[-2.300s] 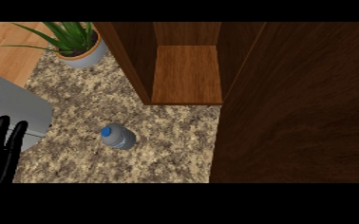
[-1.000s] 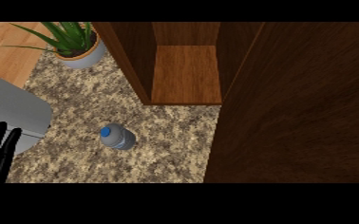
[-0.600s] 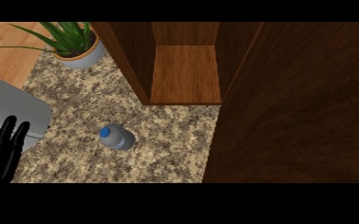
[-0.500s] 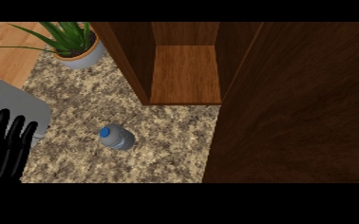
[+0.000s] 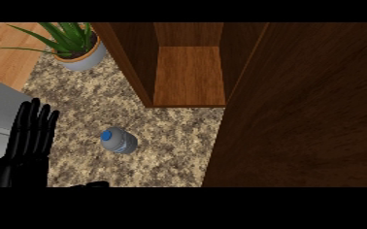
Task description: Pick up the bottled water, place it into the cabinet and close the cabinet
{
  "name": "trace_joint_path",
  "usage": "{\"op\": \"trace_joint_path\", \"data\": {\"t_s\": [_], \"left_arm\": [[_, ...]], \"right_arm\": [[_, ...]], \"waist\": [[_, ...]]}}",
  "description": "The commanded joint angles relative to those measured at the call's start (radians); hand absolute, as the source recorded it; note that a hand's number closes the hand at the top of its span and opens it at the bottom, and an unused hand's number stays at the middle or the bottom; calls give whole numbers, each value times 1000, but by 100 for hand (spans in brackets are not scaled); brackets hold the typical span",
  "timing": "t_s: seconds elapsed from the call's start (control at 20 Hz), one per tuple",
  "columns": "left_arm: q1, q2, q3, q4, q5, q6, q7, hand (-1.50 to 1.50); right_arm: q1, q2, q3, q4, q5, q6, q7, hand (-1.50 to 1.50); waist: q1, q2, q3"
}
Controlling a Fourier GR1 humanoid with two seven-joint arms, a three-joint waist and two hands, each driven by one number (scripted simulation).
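Left hand point(image 5: 30, 131) open, fingers up; bottled water point(image 5: 118, 141) just right, apart.

Single head view, looking steeply down on speckled granite counter point(image 5: 165, 145). Open wooden cabinet point(image 5: 190, 75) fills upper middle, its door point(image 5: 294, 111) filling right side; potted plant point(image 5: 75, 46) top left. No second view.

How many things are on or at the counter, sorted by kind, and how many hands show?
Water bottles: 1
Potted plants: 1
Cabinets: 1, open
Grey objects: 1
Hands: 1, the left hand
Total: 5
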Motion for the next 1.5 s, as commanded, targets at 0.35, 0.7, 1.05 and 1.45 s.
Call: {"op": "trace_joint_path", "data": {"t_s": [0.35, 0.7, 1.05, 1.45], "left_arm": [[-75, 5, 31, 290, 6, -32, -150, -150], [-118, 30, 57, 501, 45, -86, -313, -150], [-154, -11, -20, 637, 19, 2, -422, -150], [-233, -11, -63, 863, 69, 80, -546, -150]], "right_arm": [[52, -108, 35, -191, 125, -34, 85, -150], [-52, -74, 26, -121, 146, -70, 101, -150], [-37, -82, 116, -122, 212, -119, 83, -150], [-17, -170, 55, -135, 122, -110, 50, -150]], "waist": [[-4, -1, 0], [2, 1, 0], [-3, -1, 0], [-3, 1, 0]]}}
